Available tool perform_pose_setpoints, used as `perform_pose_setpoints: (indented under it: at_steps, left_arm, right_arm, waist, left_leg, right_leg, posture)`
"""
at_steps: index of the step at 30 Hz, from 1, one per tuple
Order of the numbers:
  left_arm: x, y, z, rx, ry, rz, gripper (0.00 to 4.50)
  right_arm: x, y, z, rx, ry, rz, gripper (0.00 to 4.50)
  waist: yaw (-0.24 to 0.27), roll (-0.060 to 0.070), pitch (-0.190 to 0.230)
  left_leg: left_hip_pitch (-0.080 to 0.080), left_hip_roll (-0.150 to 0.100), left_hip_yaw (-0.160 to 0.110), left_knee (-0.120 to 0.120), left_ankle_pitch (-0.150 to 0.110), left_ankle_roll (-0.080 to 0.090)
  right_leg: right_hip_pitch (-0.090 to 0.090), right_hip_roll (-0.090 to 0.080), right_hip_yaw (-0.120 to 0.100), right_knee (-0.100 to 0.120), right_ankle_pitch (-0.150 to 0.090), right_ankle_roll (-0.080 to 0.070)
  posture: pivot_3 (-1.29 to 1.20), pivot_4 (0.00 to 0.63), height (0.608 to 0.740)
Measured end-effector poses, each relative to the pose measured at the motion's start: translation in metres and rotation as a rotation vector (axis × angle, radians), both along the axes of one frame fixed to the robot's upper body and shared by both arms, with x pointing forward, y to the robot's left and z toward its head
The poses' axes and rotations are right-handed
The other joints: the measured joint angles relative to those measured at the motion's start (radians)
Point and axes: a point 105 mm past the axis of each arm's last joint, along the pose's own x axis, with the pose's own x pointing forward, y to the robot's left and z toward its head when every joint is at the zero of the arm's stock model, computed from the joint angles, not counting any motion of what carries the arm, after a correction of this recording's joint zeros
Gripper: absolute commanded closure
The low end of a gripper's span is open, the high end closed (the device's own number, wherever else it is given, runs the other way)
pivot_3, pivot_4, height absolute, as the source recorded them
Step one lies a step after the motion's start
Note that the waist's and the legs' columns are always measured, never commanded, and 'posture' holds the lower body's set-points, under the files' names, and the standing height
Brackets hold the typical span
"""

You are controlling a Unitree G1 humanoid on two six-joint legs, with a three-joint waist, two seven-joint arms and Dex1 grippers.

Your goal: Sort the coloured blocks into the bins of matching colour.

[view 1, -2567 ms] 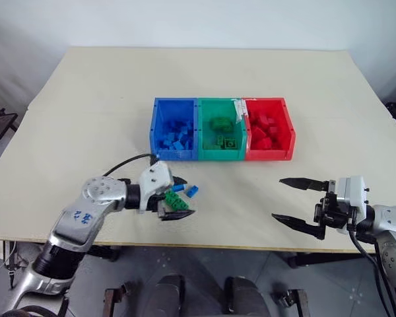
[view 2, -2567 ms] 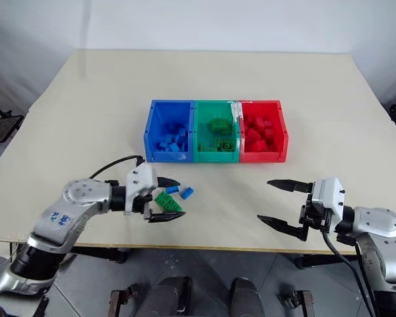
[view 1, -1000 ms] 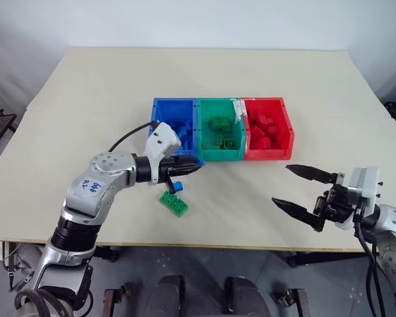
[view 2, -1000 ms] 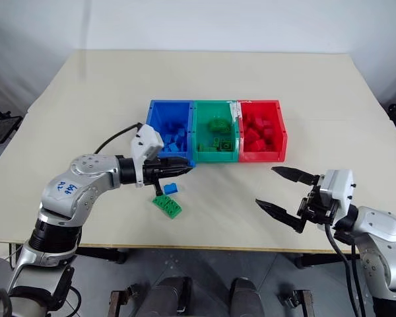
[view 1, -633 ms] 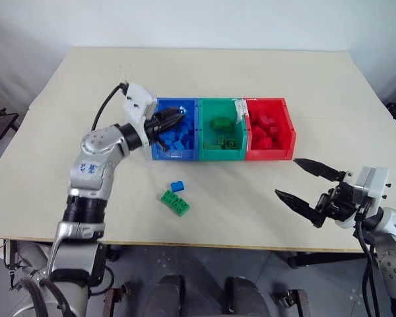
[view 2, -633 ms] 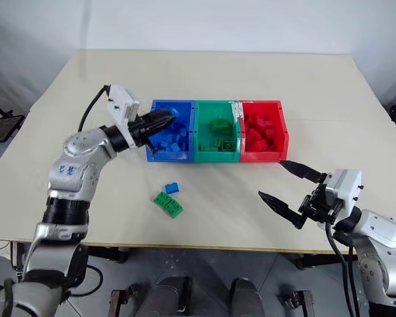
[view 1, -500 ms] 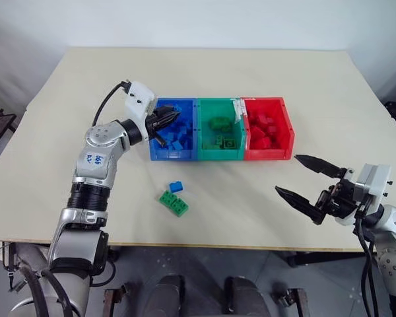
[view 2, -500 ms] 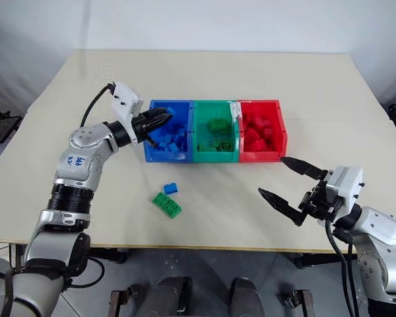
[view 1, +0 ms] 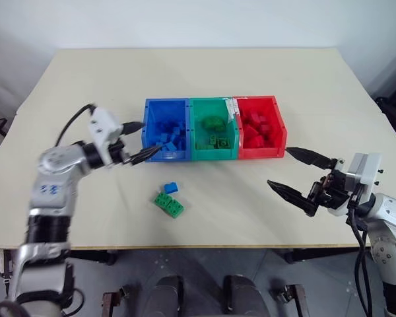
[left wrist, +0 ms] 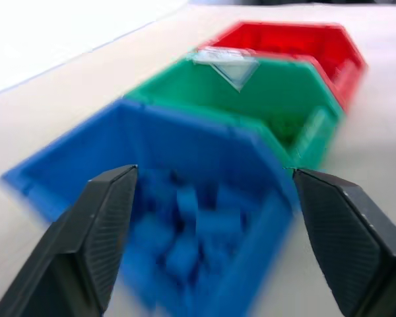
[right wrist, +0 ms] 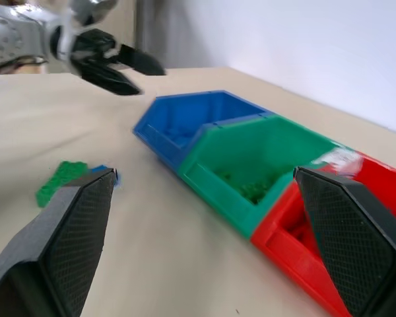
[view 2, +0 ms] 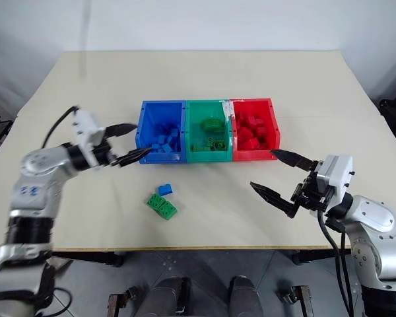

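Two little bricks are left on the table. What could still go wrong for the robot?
The blue block lies touching or nearly touching the green block, so grabbing one may knock the other away. The open left gripper hangs close to the blue bin, so a careless swing might bump the row of bins.

2 head eyes look down; wrist cameras (both low) share the bins [right wrist: 251,165]

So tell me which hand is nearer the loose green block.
Left. The left hand hangs up and left of the green block; the right hand is far across the table.
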Motion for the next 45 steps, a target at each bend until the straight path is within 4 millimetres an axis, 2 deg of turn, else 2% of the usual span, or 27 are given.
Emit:
perform_pose_setpoints:
  at_steps: [3,8,11,15,18,22,25,30,36,40,45]
  left_arm:
    - [-0.026,0.029,-0.02,0.026,0.059,0.044,0.01]
    - [-0.059,0.067,-0.053,0.049,0.134,0.166,0.01]
    - [-0.073,0.083,-0.057,0.068,0.135,0.223,0.01]
    - [-0.081,0.088,-0.055,0.095,0.128,0.233,0.01]
    - [-0.082,0.067,-0.05,0.103,0.112,0.172,0.01]
    - [-0.09,0.013,-0.051,0.085,0.142,-0.034,0.01]
    - [-0.096,-0.026,-0.05,0.134,0.134,-0.241,0.01]
    - [-0.08,-0.069,-0.044,0.321,0.065,-0.498,0.01]
    - [-0.054,-0.088,-0.059,0.49,0.077,-0.664,0.01]
    - [-0.043,-0.085,-0.067,0.617,0.104,-0.724,0.01]
    - [-0.039,-0.081,-0.082,0.694,0.166,-0.74,0.01]
  right_arm:
    - [0.0,0.011,-0.006,-0.057,0.025,0.102,0.0]
    - [0.005,0.02,-0.016,-0.115,0.086,0.221,0.0]
    - [0.008,0.021,-0.018,-0.146,0.103,0.264,0.0]
    - [0.011,0.017,-0.027,-0.17,0.138,0.282,0.0]
    - [0.012,0.013,-0.03,-0.181,0.152,0.281,0.0]
    - [0.011,0.003,-0.034,-0.197,0.148,0.247,0.0]
    - [0.008,-0.011,-0.04,-0.209,0.165,0.194,0.0]
    - [-0.005,-0.028,-0.049,-0.236,0.207,0.147,0.0]
    - [-0.017,-0.041,-0.049,-0.259,0.223,0.102,0.0]
    - [-0.031,-0.045,-0.051,-0.253,0.248,0.064,0.0]
    - [-0.041,-0.047,-0.055,-0.253,0.273,0.041,0.0]
  waist:
    - [0.002,0.0,0.0]
    - [0.008,0.0,0.0]
    - [0.013,0.0,0.0]
    - [0.023,0.0,0.0]
    - [0.026,0.0,0.0]
    - [0.024,0.0,0.0]
    - [0.027,0.0,0.0]
    - [0.029,0.0,0.0]
    - [0.023,0.0,0.0]
    - [0.025,0.0,0.0]
    - [0.026,0.0,0.0]
  left_leg:
    - [0.0,-0.001,0.0,0.0,0.0,0.001]
    - [0.0,-0.001,-0.001,0.0,-0.001,0.001]
    - [0.0,0.0,-0.002,0.0,-0.001,0.001]
    - [0.0,0.0,-0.001,0.0,-0.002,0.001]
    - [0.0,-0.001,-0.001,0.0,-0.002,0.001]
    - [0.0,0.0,-0.001,0.0,-0.002,0.001]
    - [0.0,0.0,-0.001,0.0,-0.002,0.0]
    - [0.0,-0.002,0.001,0.0,-0.002,0.001]
    - [0.0,-0.003,0.003,0.0,-0.002,0.001]
    - [0.0,-0.003,0.003,0.0,-0.002,0.002]
    - [-0.001,-0.003,0.003,0.001,-0.002,0.002]
  right_leg:
    - [0.001,-0.001,0.0,-0.001,0.0,0.0]
    - [0.001,-0.002,0.0,-0.007,0.0,0.0]
    - [0.001,-0.002,0.0,-0.007,0.0,0.0]
    - [0.001,-0.003,0.0,-0.008,0.0,0.0]
    - [0.001,-0.004,0.0,-0.008,0.0,-0.001]
    - [0.001,-0.003,0.0,-0.008,0.0,-0.001]
    - [0.001,-0.002,-0.001,-0.008,0.0,-0.001]
    - [0.002,-0.002,-0.001,-0.007,0.0,-0.001]
    - [0.001,0.002,-0.001,-0.007,0.0,-0.001]
    - [0.002,0.001,-0.001,-0.006,0.0,0.0]
    - [0.002,0.001,-0.001,-0.006,0.001,0.0]
  posture:
    - [0.0,0.15,0.74]
    - [0.0,0.15,0.74]
    - [0.0,0.15,0.74]
    - [0.0,0.15,0.74]
    - [0.0,0.15,0.74]
    - [0.0,0.15,0.74]
    - [0.0,0.15,0.74]
    - [0.0,0.15,0.74]
    - [0.0,0.15,0.74]
    - [0.0,0.15,0.74]
    - [0.0,0.15,0.74]
